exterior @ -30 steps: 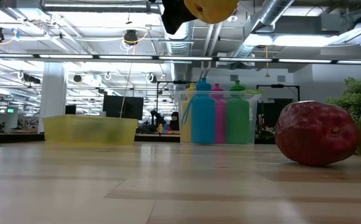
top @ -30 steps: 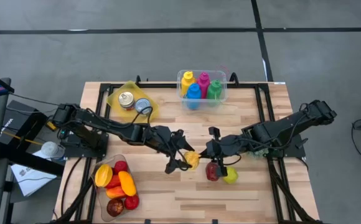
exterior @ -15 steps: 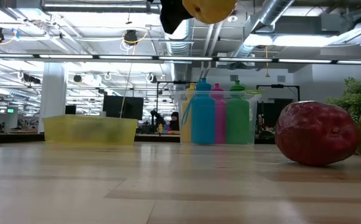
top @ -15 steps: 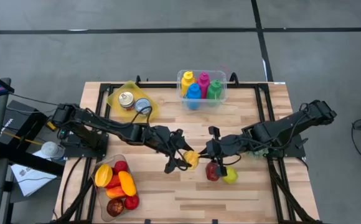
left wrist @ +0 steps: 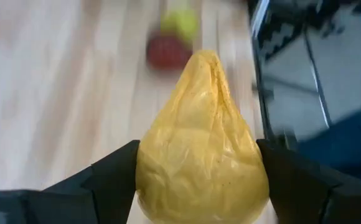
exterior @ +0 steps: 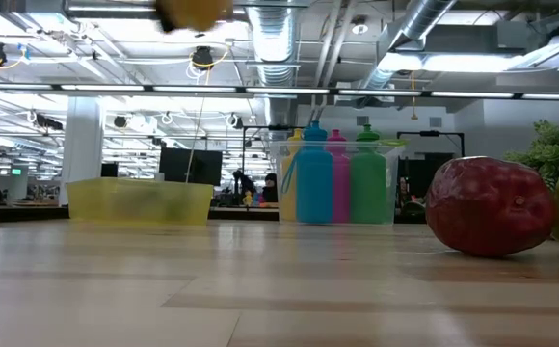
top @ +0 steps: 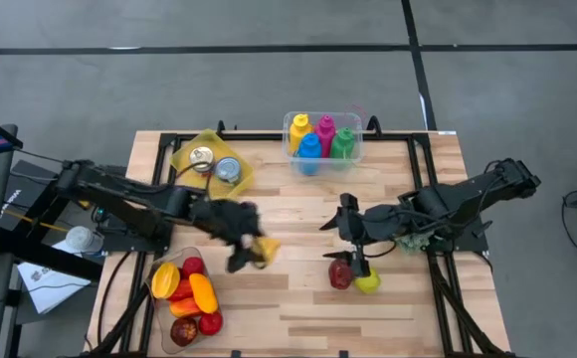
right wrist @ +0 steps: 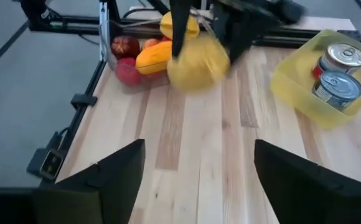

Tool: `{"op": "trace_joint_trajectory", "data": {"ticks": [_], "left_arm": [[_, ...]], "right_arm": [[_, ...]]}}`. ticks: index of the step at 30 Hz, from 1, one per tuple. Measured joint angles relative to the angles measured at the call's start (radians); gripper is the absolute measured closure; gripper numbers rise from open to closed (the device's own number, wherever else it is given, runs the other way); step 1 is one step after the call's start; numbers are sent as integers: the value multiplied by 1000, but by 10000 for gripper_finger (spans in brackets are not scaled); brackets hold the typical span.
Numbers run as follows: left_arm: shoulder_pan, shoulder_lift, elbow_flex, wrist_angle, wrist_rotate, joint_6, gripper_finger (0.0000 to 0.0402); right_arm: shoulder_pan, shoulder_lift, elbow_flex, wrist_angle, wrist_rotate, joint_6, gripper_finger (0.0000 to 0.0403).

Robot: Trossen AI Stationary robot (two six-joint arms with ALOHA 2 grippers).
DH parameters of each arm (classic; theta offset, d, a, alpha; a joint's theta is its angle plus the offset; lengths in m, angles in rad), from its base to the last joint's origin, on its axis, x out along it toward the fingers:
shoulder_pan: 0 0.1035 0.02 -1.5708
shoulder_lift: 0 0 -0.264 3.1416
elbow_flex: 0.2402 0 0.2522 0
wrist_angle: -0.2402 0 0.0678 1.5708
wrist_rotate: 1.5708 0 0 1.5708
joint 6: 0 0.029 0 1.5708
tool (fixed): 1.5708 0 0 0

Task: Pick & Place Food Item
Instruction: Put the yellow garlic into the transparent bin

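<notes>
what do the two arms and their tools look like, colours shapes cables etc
Both arms are dark, near-black jointed links on black frames bolted at the wooden table's side edges. Black cables trail from each base. The left tool and the right tool end in two flat, dark, wedge-shaped fingers with matte faces. No markings are readable.

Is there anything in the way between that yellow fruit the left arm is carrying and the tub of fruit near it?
Nothing visible. The left end effector holds the yellow fruit above bare table, right beside the fruit tub; only open wood lies between.
</notes>
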Motion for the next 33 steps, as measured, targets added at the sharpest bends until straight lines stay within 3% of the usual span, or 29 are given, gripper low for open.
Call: {"op": "trace_joint_trajectory", "data": {"ticks": [7, 15, 33], "left_arm": [[-212, -128, 0, -464, -1, -416, 114], [-388, -147, -2, -804, -53, -757, 111], [-401, -144, -122, -780, 26, -787, 110]], "right_arm": [[19, 0, 28, -100, -1, 42, 113], [8, 10, 28, -120, -1, 52, 112], [11, 9, 28, -121, -2, 53, 112]]}}
